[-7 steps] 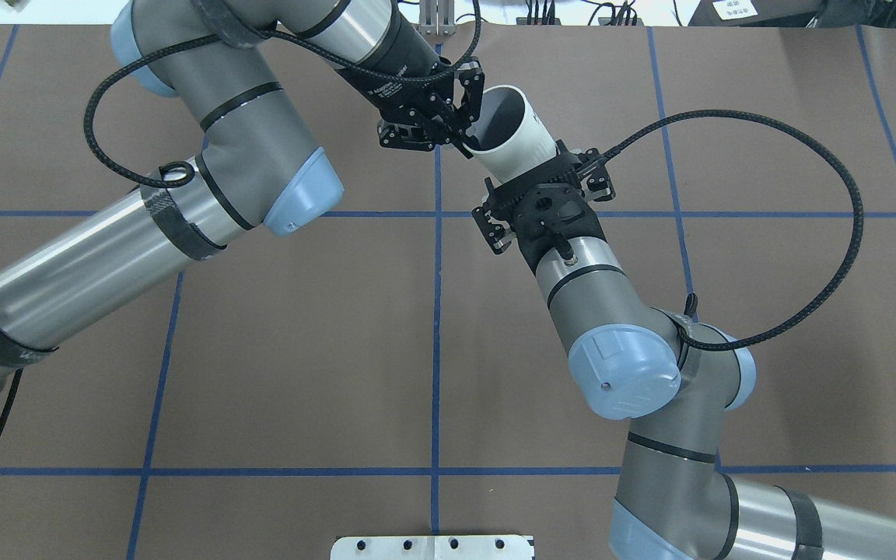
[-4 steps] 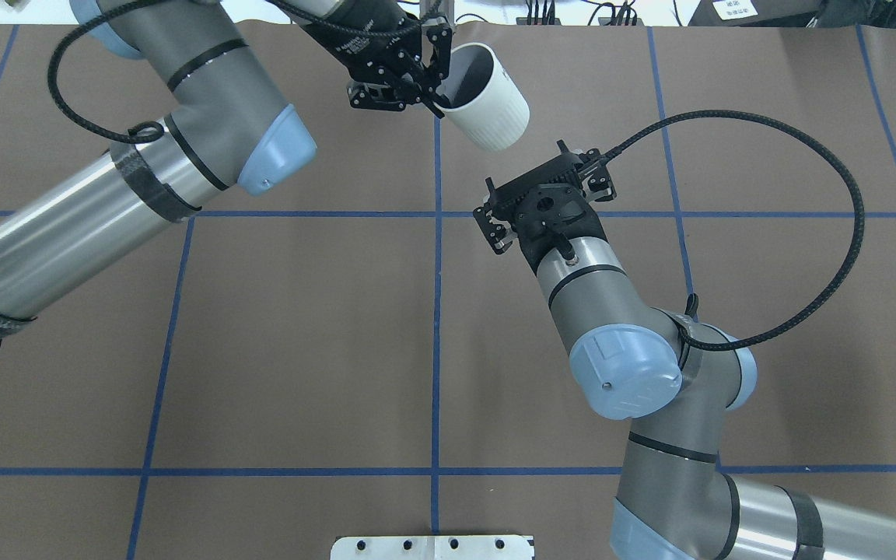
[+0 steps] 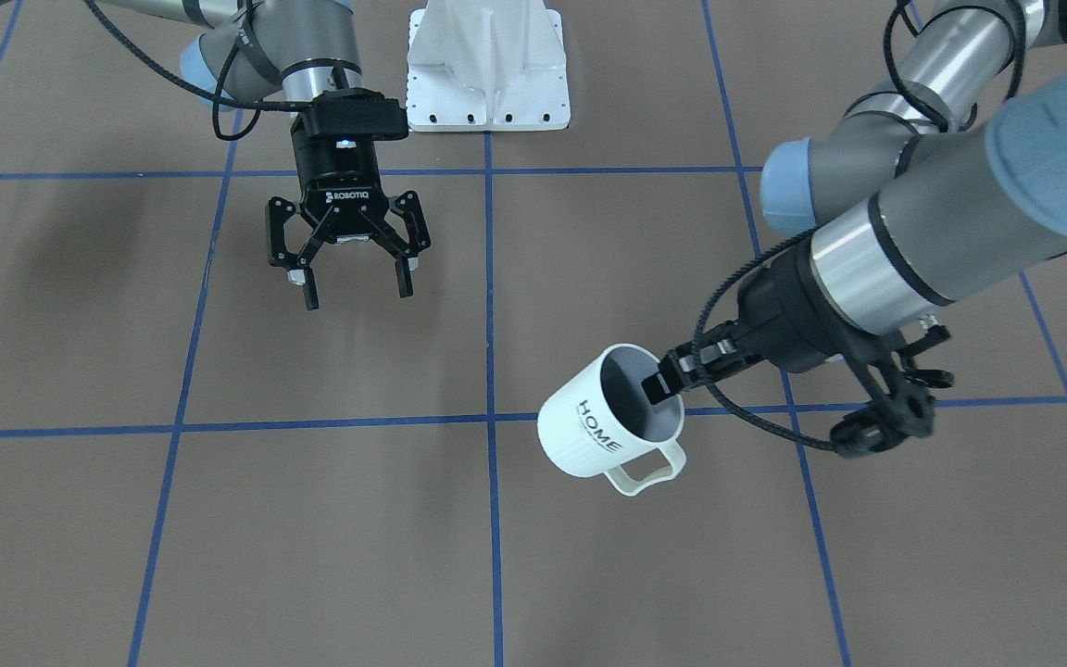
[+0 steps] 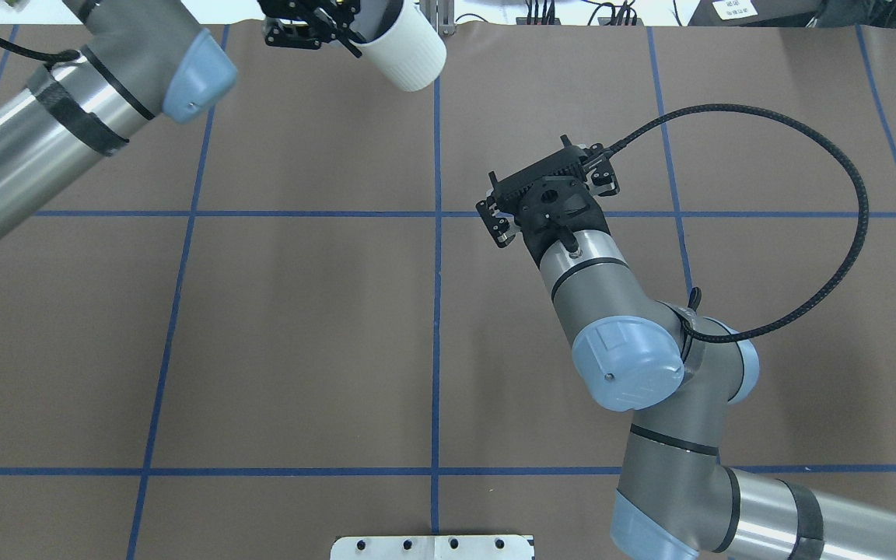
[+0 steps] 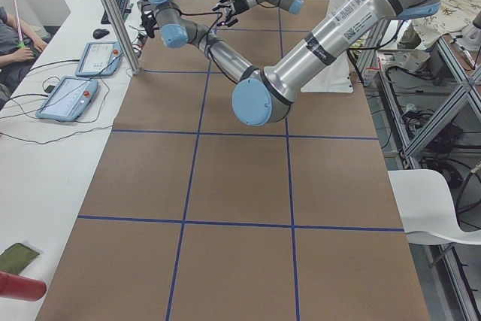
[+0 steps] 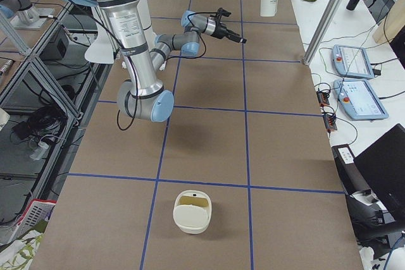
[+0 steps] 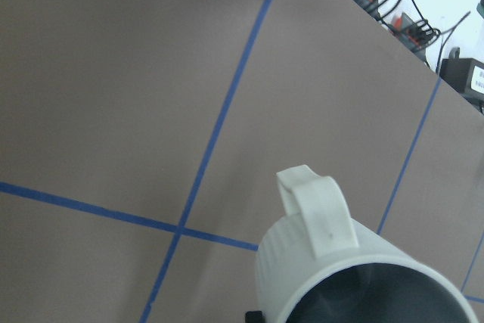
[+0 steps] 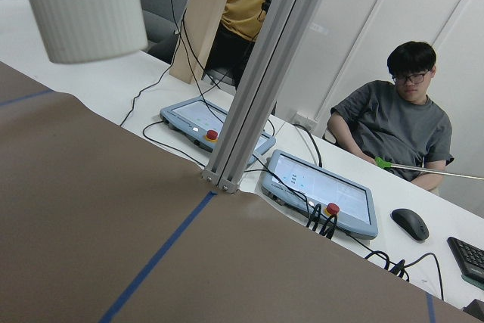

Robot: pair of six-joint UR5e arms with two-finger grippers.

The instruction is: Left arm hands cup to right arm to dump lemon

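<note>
The white ribbed cup (image 3: 589, 435) marked "HOME" hangs tilted above the table, handle downward. My left gripper (image 3: 659, 382) is shut on its rim, one finger inside the grey interior. In the overhead view the cup (image 4: 409, 47) and left gripper (image 4: 343, 35) are at the far edge, left of centre. The cup also shows in the left wrist view (image 7: 340, 277) and the right wrist view (image 8: 83, 5). My right gripper (image 3: 355, 292) is open and empty, well apart from the cup; it also shows in the overhead view (image 4: 547, 190). No lemon shows; the part of the cup's inside that shows is bare.
A white base plate (image 3: 487, 65) sits at the robot's edge of the table. A cream container (image 6: 191, 211) stands on the table at its right end. An aluminium post (image 8: 257, 88), tablets (image 8: 321, 187) and a seated person (image 8: 401, 126) are beyond the far edge.
My left arm has drawn the cup out from between the right gripper's fingers and carried it toward the far left. The right gripper has stayed open and barely moved.
</note>
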